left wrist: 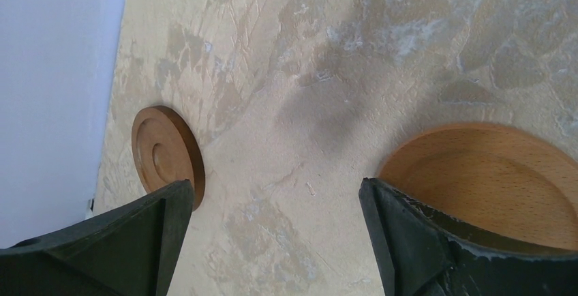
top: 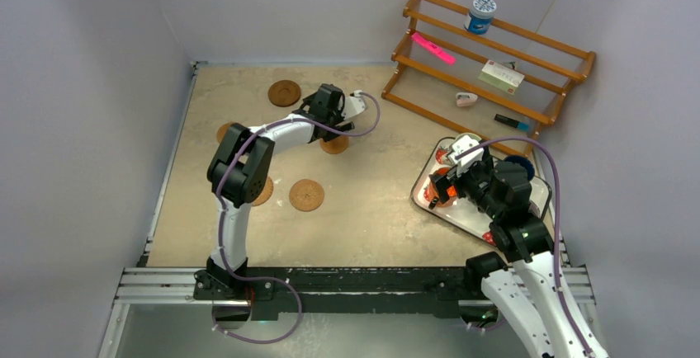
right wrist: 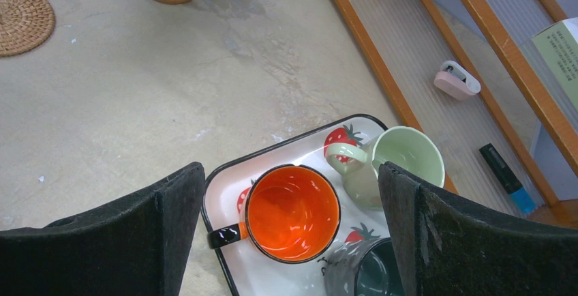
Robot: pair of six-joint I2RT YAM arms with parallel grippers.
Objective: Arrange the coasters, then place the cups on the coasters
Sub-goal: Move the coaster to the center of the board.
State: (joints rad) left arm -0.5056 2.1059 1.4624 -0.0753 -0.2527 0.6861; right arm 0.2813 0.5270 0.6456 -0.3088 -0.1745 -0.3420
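Several round brown coasters lie on the left half of the table: a dark wooden one (top: 284, 92) at the back, a woven one (top: 306, 195) in front, others partly under my left arm. My left gripper (top: 327, 112) (left wrist: 275, 185) hangs open and empty between a rimmed wooden coaster (left wrist: 167, 154) and a larger wooden coaster (left wrist: 491, 180), which lies by its right finger. My right gripper (top: 452, 178) (right wrist: 292, 173) is open above the orange cup (right wrist: 293, 213). Beside it stand the pale green cup (right wrist: 402, 159) and a dark grey-teal cup (right wrist: 368, 275).
The cups stand on a white strawberry-print tray (top: 475, 219) (right wrist: 272, 149) at the right. Behind it leans a wooden rack (top: 495, 53) with a blue-and-white tub (top: 480, 13), a pink tape dispenser (right wrist: 457, 81) and a marker (right wrist: 504, 176). Walls enclose the table.
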